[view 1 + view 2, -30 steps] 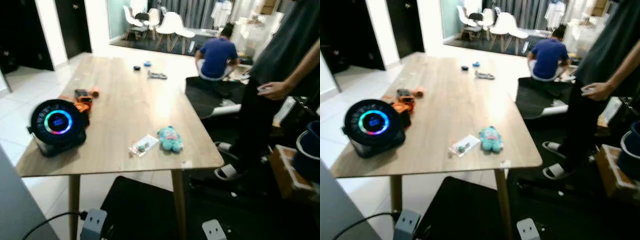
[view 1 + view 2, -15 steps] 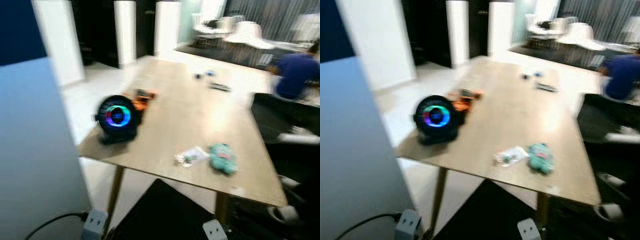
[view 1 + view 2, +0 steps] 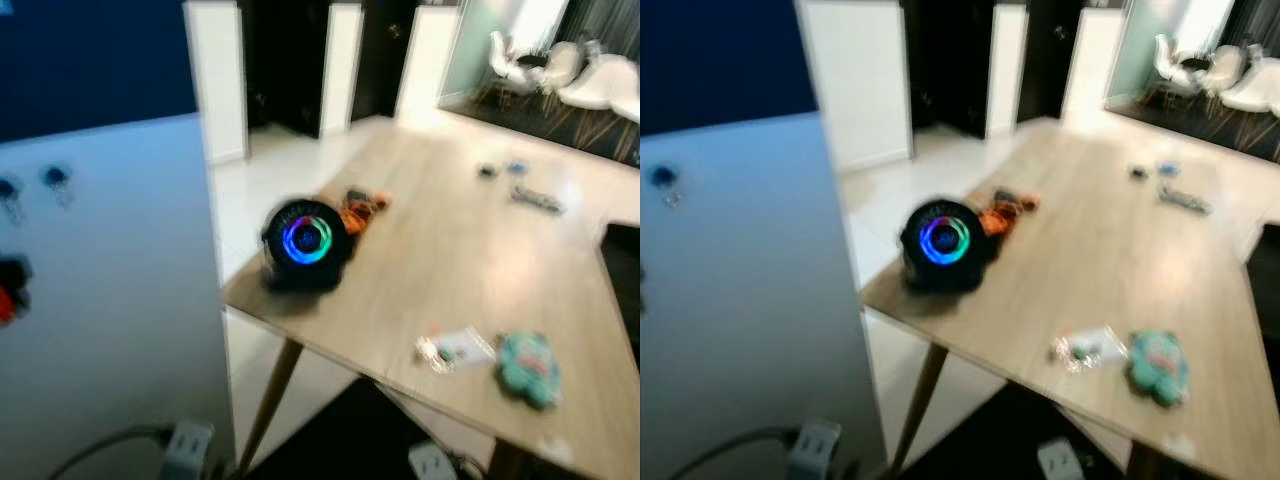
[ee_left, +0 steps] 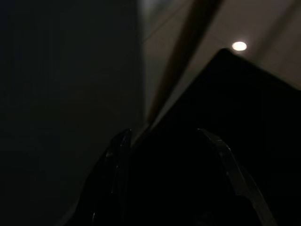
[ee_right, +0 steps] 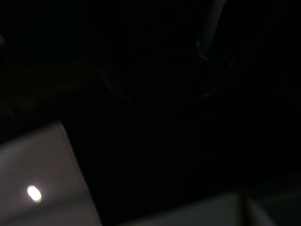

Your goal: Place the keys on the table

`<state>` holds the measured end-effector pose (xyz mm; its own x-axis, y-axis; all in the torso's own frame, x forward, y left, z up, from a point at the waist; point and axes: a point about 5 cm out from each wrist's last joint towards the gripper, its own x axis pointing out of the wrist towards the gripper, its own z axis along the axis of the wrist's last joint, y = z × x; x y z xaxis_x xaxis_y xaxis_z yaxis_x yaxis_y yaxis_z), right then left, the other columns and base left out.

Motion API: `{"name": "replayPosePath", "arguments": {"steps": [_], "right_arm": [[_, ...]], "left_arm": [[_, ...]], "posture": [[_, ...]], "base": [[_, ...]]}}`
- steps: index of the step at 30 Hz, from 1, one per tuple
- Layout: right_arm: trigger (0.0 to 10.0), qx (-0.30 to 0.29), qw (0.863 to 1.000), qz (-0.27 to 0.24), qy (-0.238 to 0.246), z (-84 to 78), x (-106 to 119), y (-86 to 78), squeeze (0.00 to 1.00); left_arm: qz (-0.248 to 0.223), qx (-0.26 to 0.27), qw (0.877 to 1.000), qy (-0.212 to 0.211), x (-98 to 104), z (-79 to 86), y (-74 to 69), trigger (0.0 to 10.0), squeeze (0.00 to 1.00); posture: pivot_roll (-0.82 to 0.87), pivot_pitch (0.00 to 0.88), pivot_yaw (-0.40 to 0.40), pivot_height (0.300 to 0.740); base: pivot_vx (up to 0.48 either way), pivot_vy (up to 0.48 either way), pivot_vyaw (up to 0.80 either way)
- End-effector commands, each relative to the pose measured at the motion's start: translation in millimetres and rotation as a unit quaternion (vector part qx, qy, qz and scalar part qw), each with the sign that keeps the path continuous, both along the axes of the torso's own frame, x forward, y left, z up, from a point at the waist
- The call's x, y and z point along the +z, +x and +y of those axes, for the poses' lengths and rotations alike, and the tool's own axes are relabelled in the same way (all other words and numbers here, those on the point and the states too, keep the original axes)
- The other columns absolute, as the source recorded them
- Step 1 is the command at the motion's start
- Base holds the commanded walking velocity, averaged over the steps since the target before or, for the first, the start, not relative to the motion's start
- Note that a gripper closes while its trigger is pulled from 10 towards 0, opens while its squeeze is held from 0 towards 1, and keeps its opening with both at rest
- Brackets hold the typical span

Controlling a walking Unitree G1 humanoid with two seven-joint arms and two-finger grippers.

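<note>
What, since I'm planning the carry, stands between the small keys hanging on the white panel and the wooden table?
Nothing visible blocks the way from the small dark keys on the white panel to the light wooden table. The round black speaker with a glowing ring and an orange object occupy the table's nearest corner.

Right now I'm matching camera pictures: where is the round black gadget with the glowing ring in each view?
Left eye view: glowing-ring gadget left of centre, at the table's near left corner.
Right eye view: same spot, left of centre.
Left wrist view: too dark to make it out.
Right wrist view: too dark to make it out.
Shared landmark: the teal plush toy, lower right in both eye views.
</note>
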<state>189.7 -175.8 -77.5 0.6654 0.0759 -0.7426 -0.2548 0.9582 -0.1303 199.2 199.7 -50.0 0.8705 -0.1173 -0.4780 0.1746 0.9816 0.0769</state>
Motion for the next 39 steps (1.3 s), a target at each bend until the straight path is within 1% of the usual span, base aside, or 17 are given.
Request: {"name": "replayPosePath", "arguments": {"steps": [1, 4, 13, 17, 19, 22, 25, 28, 34, 36, 39], "right_arm": [[10.0, -0.005, 1.0, 0.013, -0.003, -4.3, -2.9, -5.7, 0.0], [10.0, -0.005, 1.0, 0.013, -0.002, -3.8, -2.8, -5.6, 0.0], [10.0, -0.004, 1.0, 0.012, -0.002, -3.9, -2.6, -5.0, 0.0], [10.0, -0.01, 1.0, 0.013, 0.001, -4.5, -2.6, -5.0, 0.0], [10.0, -0.011, 1.0, 0.014, 0.001, -4.3, -2.6, -5.0, 0.0], [10.0, -0.012, 1.0, 0.014, 0.002, -3.7, -2.9, -5.3, 0.0], [10.0, -0.012, 1.0, 0.016, 0.004, -2.5, -3.4, -6.0, 0.0], [10.0, -0.012, 1.0, 0.016, 0.005, -1.4, -3.5, -5.9, 0.0], [10.0, -0.013, 1.0, 0.016, 0.005, -0.9, -3.7, -6.1, 0.0], [10.0, -0.013, 1.0, 0.016, 0.006, -0.6, -3.7, -6.1, 0.0], [10.0, -0.023, 0.999, 0.022, 0.012, -1.1, -4.7, -7.7, 0.0]], "left_arm": [[0.036, 0.016, 0.999, 0.001, -10.1, 0.8, -12.7, 10.0, 0.0], [0.043, 0.017, 0.999, 0.007, -11.3, 1.7, -13.5, 10.0, 0.0], [0.05, 0.023, 0.998, 0.002, -12.6, 1.6, -14.5, 10.0, 0.0], [0.059, 0.024, 0.998, 0.007, -14.1, 1.1, -15.2, 10.0, 0.0], [0.07, 0.025, 0.997, 0.0, -15.9, 0.9, -16.5, 10.0, 0.0], [0.071, 0.017, 0.997, 0.006, -15.9, 1.5, -17.1, 10.0, 0.0], [0.069, 0.028, 0.997, 0.027, -15.7, 6.0, -17.6, 10.0, 0.0], [0.079, 0.029, 0.996, 0.021, -16.7, 6.9, -17.9, 10.0, 0.0], [0.08, 0.029, 0.996, 0.014, -16.5, 6.8, -17.3, 10.0, 0.0], [0.08, 0.029, 0.996, 0.011, -16.2, 6.6, -16.9, 10.0, 0.0], [0.08, 0.029, 0.996, 0.009, -16.3, 6.4, -16.8, 10.0, 0.0]], "posture": [[0.11, 0.029, -0.061, 0.74], [0.11, 0.029, -0.06, 0.74], [0.11, 0.034, -0.064, 0.74], [0.11, 0.043, -0.065, 0.74], [0.12, 0.046, -0.064, 0.74], [0.12, 0.048, -0.063, 0.74], [0.12, 0.05, -0.063, 0.74], [0.12, 0.051, -0.061, 0.74], [0.12, 0.055, -0.06, 0.74], [0.12, 0.056, -0.06, 0.74], [0.12, 0.056, -0.06, 0.74]], "base": [[0.0, 0.0, 0.8], [0.0, 0.0, 0.8], [0.0, 0.0, 0.8], [0.0, 0.0, 0.8], [0.0, 0.0, 0.8], [0.0, 0.0, 0.8], [0.0, 0.0, 0.8], [0.0, 0.0, 0.8], [0.0, 0.0, 0.8], [0.0, 0.0, 0.54], [0.0, 0.0, 0.0]]}}
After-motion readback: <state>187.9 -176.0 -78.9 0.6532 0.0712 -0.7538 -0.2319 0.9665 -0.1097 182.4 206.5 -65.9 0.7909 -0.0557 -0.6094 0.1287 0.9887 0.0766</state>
